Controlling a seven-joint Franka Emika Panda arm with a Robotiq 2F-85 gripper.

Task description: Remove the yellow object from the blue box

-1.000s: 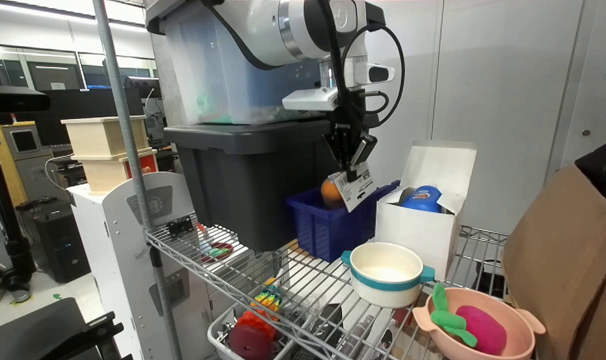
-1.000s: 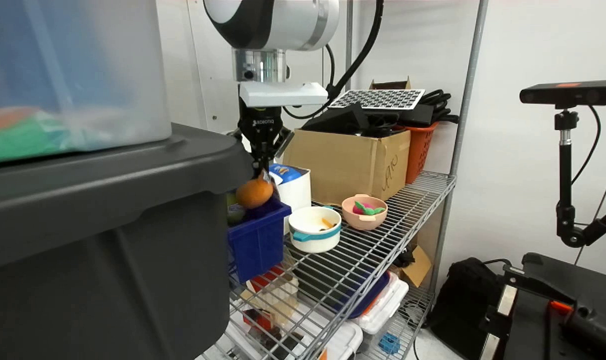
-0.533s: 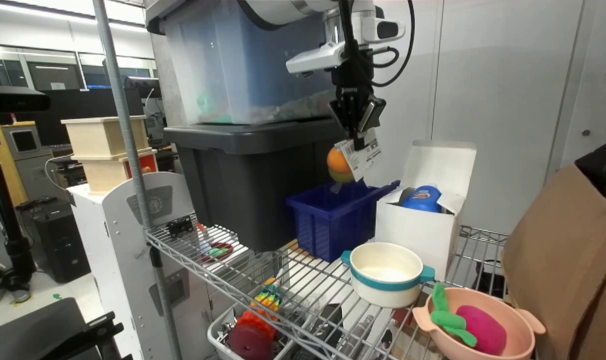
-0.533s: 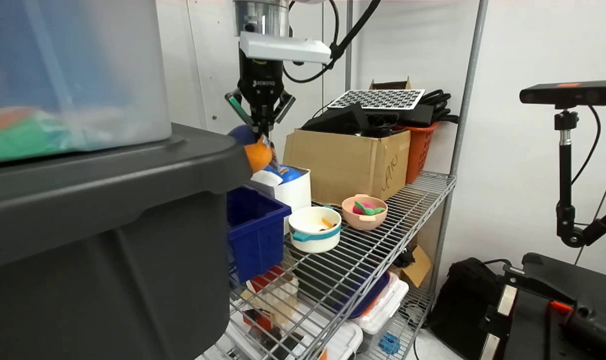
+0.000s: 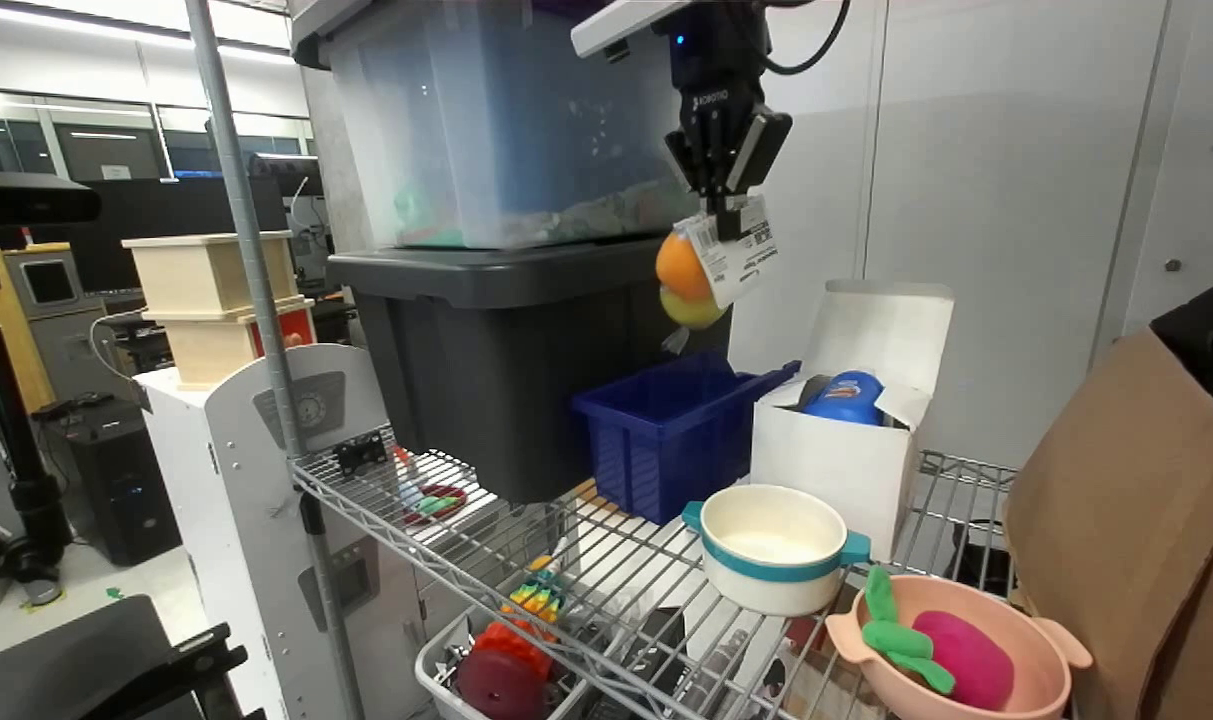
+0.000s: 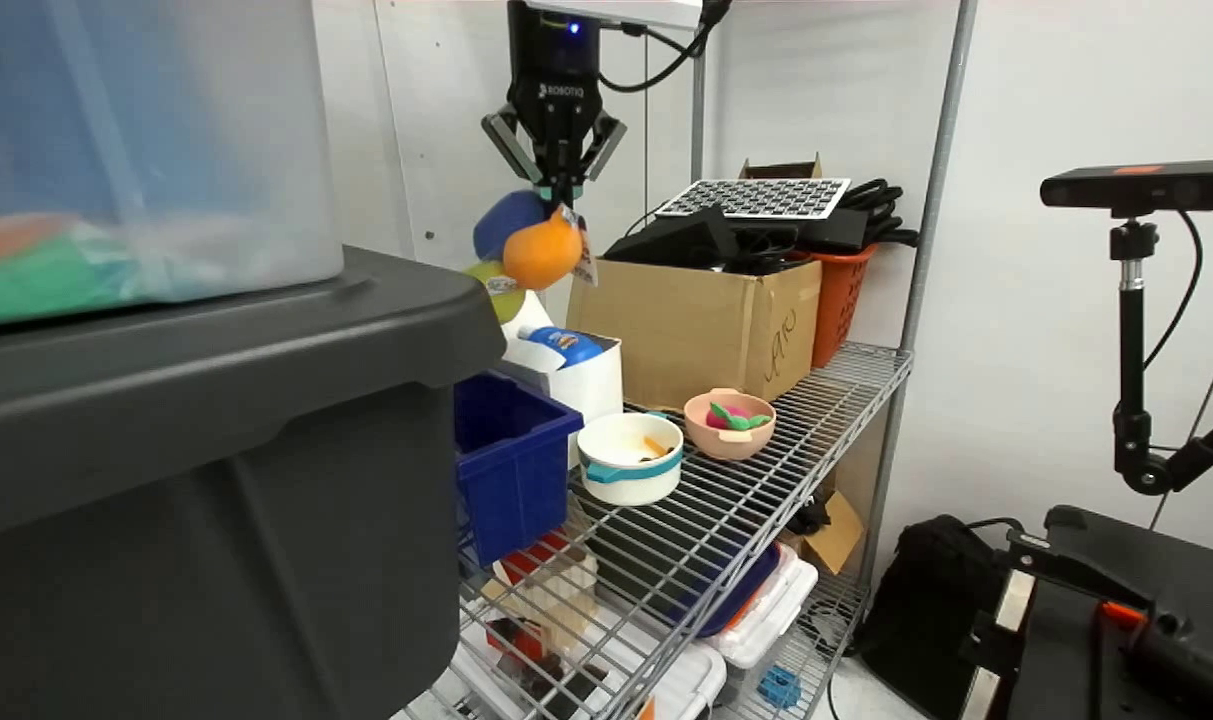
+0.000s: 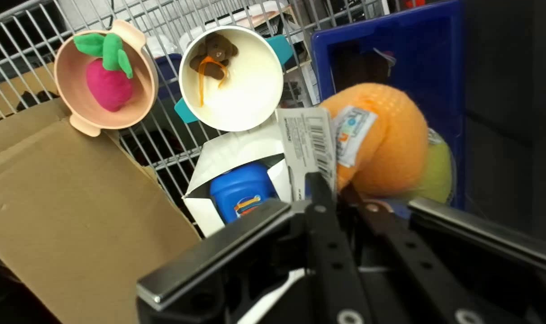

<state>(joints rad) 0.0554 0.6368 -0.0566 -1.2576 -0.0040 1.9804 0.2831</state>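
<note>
The yellow object is a rounded orange-yellow lump (image 5: 682, 268) with a paler yellow-green side (image 5: 690, 310). It also shows in an exterior view (image 6: 543, 252), joined to a dark blue lump (image 6: 509, 225), and in the wrist view (image 7: 385, 139). A white barcode card (image 7: 302, 135) hangs from it. My gripper (image 5: 723, 215) is shut on its top by the card, with the fingertips (image 7: 320, 189) close together in the wrist view. The object hangs above the blue box (image 5: 626, 460), apart from its rim. In the wrist view, a brown patch (image 7: 360, 67) shows inside the box.
The dark grey tote (image 5: 486, 370) stands beside the blue box. A white box (image 5: 826, 475) with a blue item stands on its other side. A cream bowl (image 5: 766, 530), a pink bowl (image 5: 866, 650) and a cardboard box (image 6: 681, 325) also sit on the wire shelf.
My gripper has risen with the yellow object, lifting it from inside the blue box to above it. The yellow-green and dark blue parts have come into view. The box has stayed in place.
</note>
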